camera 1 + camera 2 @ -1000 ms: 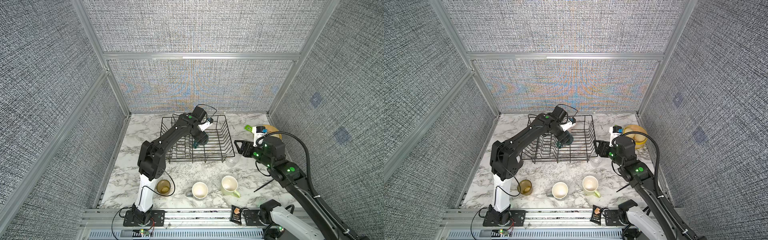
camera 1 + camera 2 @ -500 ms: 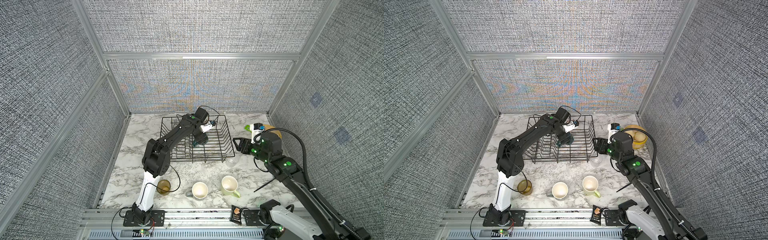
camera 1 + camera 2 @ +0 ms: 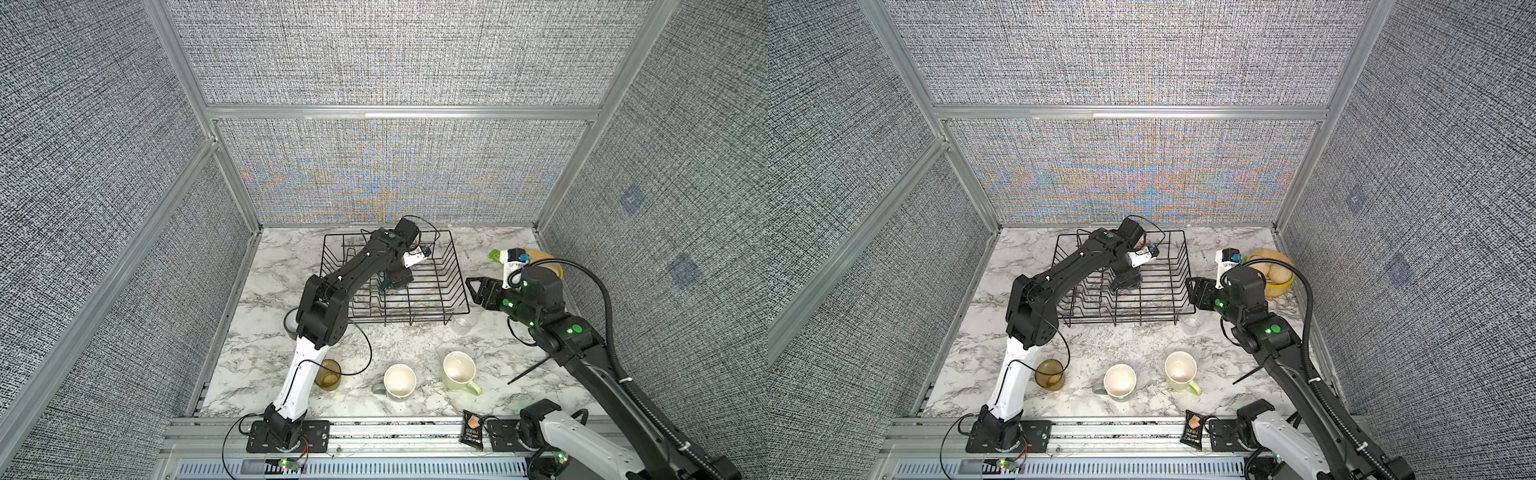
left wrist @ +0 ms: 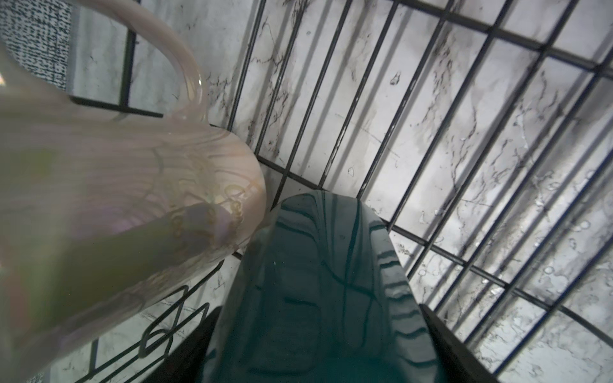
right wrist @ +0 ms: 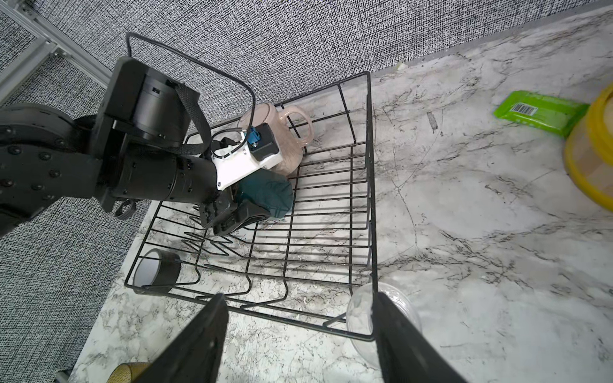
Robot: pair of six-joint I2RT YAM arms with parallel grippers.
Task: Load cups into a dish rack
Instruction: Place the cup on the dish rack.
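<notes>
In both top views my left gripper (image 3: 395,283) (image 3: 1122,284) reaches down into the black wire dish rack (image 3: 415,316) (image 3: 1133,319). It is shut on the dark teal mug (image 3: 390,286) (image 4: 318,265) (image 5: 265,195), which lies close to the rack floor. The pale pink mug (image 4: 116,185) (image 5: 292,156) stands in the rack beside it. My right gripper (image 3: 473,293) (image 5: 300,308) hangs open by the rack's right front corner, above the small clear glass (image 3: 463,324) (image 5: 360,315). Near the front stand the amber tumbler (image 3: 328,374), grey mug (image 3: 399,380) and pale green mug (image 3: 459,371).
A yellow bowl of bread rolls (image 3: 1273,270) (image 5: 590,165) and a green packet (image 3: 494,254) (image 5: 540,111) lie at the back right. A dark grey cup (image 5: 156,268) sits at the rack's front left corner. A snack packet (image 3: 471,428) lies on the front rail.
The left arm's elbow has swung back and to the right while the teal mug has stayed almost in place. My right gripper has shifted slightly back toward the rack.
</notes>
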